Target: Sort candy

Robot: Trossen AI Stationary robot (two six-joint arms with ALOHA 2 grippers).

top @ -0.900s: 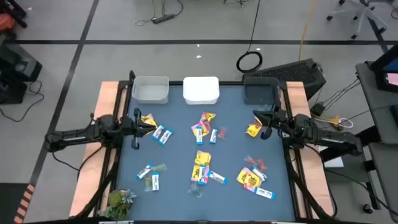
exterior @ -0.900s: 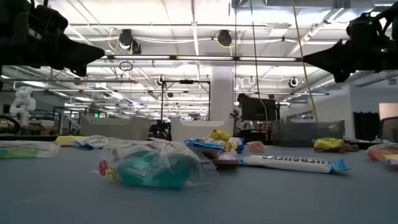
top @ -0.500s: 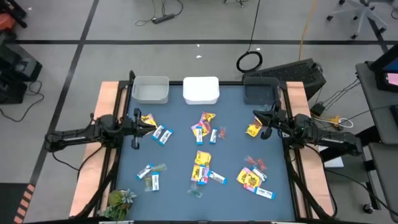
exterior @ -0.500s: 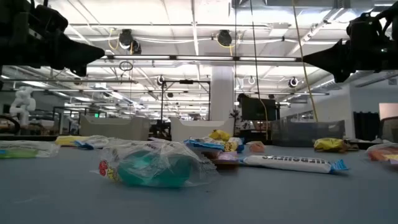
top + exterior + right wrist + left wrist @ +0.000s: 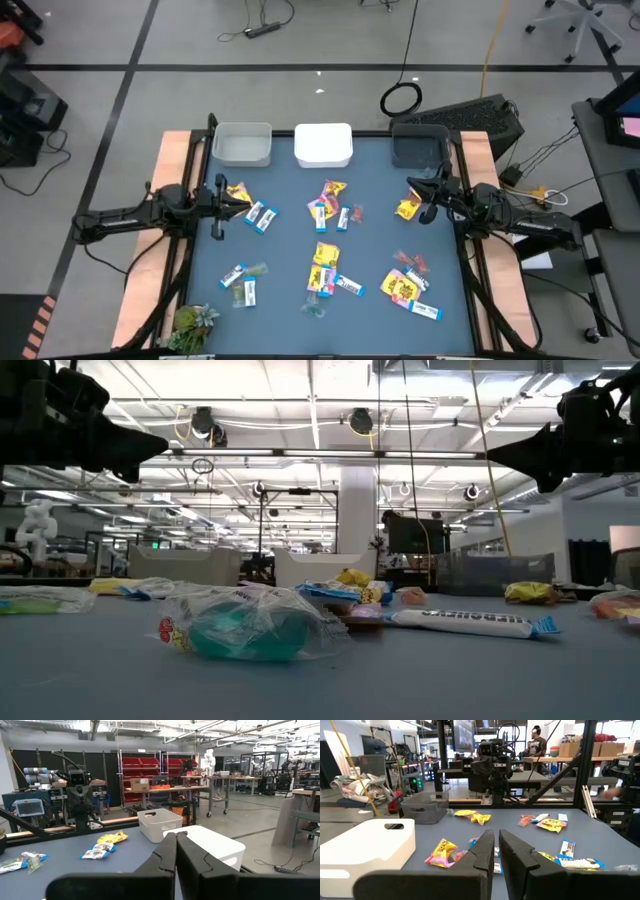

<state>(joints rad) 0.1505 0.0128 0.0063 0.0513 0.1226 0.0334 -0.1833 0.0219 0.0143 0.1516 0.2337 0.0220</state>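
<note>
Both arms hang level over the blue table (image 5: pixel 290 250), one at each side edge, and neither is holding anything. The left gripper (image 5: pixel 222 196) sits above the table's left edge with its fingers (image 5: pixel 517 855) drawn narrow, only a thin slit between them. The right gripper (image 5: pixel 432 199) mirrors it above the right edge, fingers pressed fully together.

The candy (image 5: pixel 325 270) is scattered loose across the table. Just beside the left gripper lie a yellow packet (image 5: pixel 238 192) and a blue-and-white bar (image 5: pixel 262 216). Near the right gripper lies another yellow packet (image 5: pixel 407 208). Around the table's middle there is a cluster of yellow, blue-and-white and red pieces (image 5: pixel 331 205), and more lie toward the near edge, including a yellow packet with red print (image 5: pixel 401 286) at the near right. In the low view, a clear-wrapped greenish sweet (image 5: pixel 245 625) lies closest to the camera.

Three bins line the table's far edge: a clear one (image 5: pixel 242 144) at the left, a white one (image 5: pixel 323 145) in the middle, a dark one (image 5: pixel 418 148) at the right. A green leafy thing (image 5: pixel 192 322) rests at the table's near left corner.
</note>
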